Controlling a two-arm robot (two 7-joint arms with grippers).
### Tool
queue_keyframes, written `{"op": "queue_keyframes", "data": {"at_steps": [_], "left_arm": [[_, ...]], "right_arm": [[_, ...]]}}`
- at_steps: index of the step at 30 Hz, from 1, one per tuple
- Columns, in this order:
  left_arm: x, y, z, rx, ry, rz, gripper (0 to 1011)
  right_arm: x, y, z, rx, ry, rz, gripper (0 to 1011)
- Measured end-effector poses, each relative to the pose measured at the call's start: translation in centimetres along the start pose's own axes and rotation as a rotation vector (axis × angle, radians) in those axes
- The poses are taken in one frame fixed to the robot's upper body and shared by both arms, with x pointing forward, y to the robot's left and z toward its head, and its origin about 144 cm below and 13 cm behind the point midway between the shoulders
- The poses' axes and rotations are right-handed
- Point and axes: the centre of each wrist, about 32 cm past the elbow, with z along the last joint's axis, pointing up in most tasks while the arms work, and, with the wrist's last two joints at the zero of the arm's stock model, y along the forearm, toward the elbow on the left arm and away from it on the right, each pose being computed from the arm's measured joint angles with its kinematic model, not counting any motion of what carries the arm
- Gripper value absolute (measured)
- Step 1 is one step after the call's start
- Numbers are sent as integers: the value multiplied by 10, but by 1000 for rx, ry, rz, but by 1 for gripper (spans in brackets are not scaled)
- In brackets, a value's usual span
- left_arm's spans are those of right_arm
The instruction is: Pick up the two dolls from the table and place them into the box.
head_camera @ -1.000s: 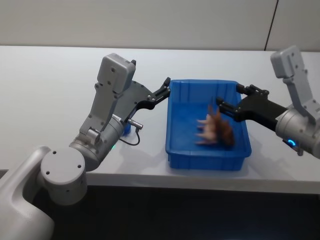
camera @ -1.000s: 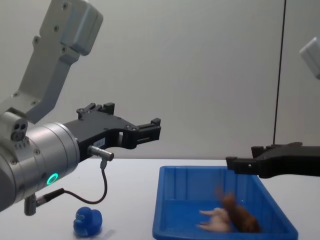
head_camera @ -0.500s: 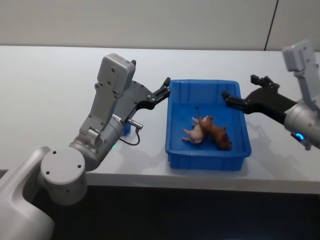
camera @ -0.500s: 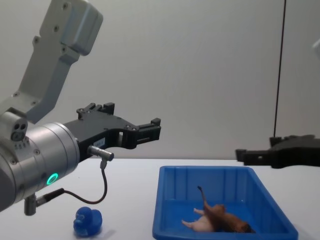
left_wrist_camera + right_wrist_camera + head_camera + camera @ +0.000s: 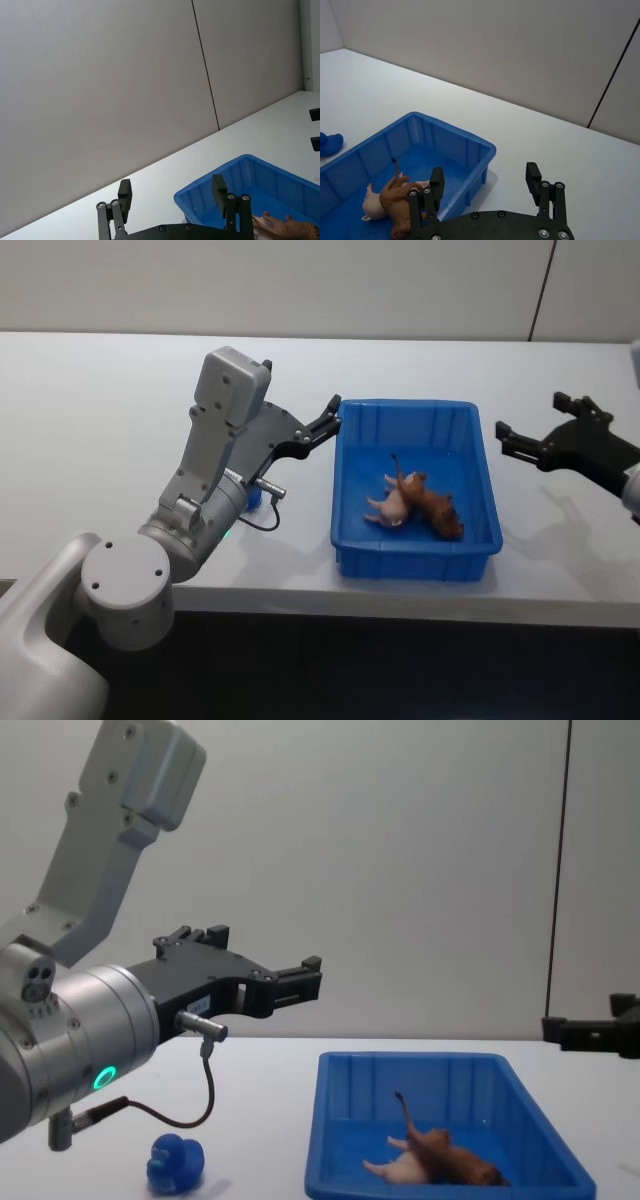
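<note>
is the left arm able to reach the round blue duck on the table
Probably yes: the round blue toy duck stands alone on the white table, below the open left end effector and nearer the robot, so it must draw back and down.

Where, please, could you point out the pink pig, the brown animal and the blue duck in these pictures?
pink pig (image 5: 389, 507), head view, on its pale body.
brown animal (image 5: 436, 509), head view, on its body.
blue duck (image 5: 176, 1164), chest view, on its round body.
</note>
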Motion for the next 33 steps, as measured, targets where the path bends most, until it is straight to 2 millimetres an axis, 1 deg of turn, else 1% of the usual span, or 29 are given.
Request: {"op": "queue_keyframes", "data": {"at_steps": [12, 20, 26, 30, 33], "left_arm": [[5, 6, 1, 28, -26, 13, 1001], [13, 17, -3, 83, -33, 17, 1001], [19, 26, -15, 134, 7, 3, 1001], [22, 29, -23, 156, 31, -3, 1001], [27, 30, -33, 179, 57, -14, 1001]], "right_arm": [[9, -11, -4, 1, 1, -15, 1001], [11, -14, -5, 1, 1, -20, 1001], [12, -15, -5, 1, 1, -21, 1001], [13, -16, -5, 1, 1, -22, 1001], [13, -16, -6, 1, 1, -23, 1001]]}}
